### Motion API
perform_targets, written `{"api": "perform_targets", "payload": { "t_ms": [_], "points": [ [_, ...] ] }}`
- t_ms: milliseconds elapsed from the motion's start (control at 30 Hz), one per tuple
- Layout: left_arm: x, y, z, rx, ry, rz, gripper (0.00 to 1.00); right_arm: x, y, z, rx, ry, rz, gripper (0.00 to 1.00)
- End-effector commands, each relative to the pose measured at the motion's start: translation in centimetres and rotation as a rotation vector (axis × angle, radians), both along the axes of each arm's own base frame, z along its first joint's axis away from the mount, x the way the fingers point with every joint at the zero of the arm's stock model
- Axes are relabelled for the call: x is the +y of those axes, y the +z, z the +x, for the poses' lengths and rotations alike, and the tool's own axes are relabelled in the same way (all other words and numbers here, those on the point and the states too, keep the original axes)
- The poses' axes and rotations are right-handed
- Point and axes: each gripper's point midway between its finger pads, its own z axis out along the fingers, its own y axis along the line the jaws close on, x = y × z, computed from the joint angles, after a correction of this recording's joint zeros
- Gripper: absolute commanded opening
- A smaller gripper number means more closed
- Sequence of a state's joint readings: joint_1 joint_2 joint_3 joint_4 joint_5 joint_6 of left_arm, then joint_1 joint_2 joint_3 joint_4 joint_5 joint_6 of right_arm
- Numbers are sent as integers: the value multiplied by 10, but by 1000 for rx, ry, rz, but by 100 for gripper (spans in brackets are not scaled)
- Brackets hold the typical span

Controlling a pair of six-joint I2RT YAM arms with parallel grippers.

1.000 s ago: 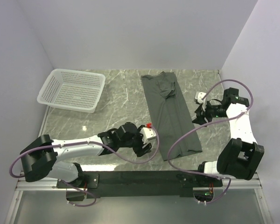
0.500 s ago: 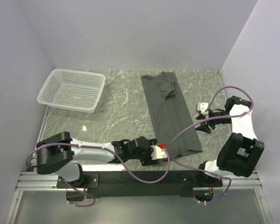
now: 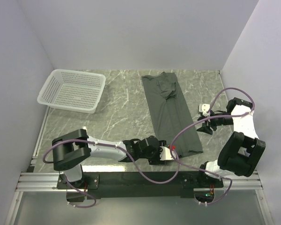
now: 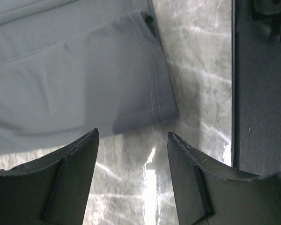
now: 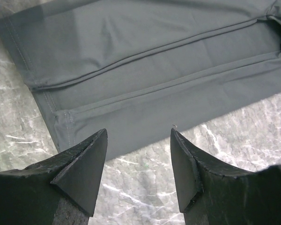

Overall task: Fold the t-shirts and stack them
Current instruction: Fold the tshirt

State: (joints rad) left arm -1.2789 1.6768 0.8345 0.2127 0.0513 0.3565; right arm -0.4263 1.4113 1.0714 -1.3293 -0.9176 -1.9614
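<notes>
Left claw (image 3: 172, 151) is low over the grey marble-patterned tabletop (image 3: 122, 108), jaws spread about two-thirds, nothing between them. In the left wrist view the left claw (image 4: 132, 133) has both fingers (image 4: 79, 159) over bare marble. The double-stitched hem corner of the dark grey-green short-sleeved cotton t-shirt (image 4: 84, 79) lies just ahead of the tips, roughly in line with the right-hand finger. Can't tell if the tips touch the table. The black base rail (image 4: 260, 93) runs along that claw's right side.

Right claw (image 3: 200, 125) is also spread about two-thirds and empty. In its wrist view the right claw (image 5: 138, 132) faces the shirt's long side. The fabric edge sits just beyond the fingertips (image 5: 96, 145) and crosses the gap, with stacked folded layers and seam lines further ahead. The hem corner is ahead and to the left of that claw. No contact with the cloth is visible.

The t-shirt (image 3: 171, 112) is folded lengthwise into a long narrow strip lying flat on the table. It sits between the two claws, near end by the left claw, neck end far ahead of both.

A white plastic mesh basket (image 3: 77, 71) sits well away from both claws, far beyond and left of the left one.
</notes>
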Motion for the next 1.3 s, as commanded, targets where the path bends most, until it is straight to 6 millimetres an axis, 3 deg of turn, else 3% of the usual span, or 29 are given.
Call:
{"api": "perform_targets", "payload": {
  "t_ms": [0, 200, 533, 733, 933, 1133, 1233, 1267],
  "points": [
    [-23, 15, -9, 2, -67, -51, 65, 10, 2, -19, 96, -3, 70, 63],
    [-34, 12, -30, 76, -98, -60, 65, 10, 0, -18, 113, -14, 82, 62],
    [-57, -10, -13, 119, 51, -1, 63, 7, 2, -13, 117, -51, 93, 61],
    [-53, -27, -8, 126, 92, 73, 60, 4, 1, -14, 115, -58, 91, 61],
    [-39, -45, 8, 80, 194, 149, 50, 3, 1, -16, 118, -56, 86, 61],
    [-29, -46, 20, 30, 258, 171, 39, 2, -2, -20, 125, -44, 67, 61],
    [-32, -45, 13, 53, 222, 166, 25, 1, -8, -26, 127, -16, 39, 61],
    [-33, -46, 9, 69, 201, 165, 14, 0, -10, -29, 133, -7, 28, 61]
  ]
}}
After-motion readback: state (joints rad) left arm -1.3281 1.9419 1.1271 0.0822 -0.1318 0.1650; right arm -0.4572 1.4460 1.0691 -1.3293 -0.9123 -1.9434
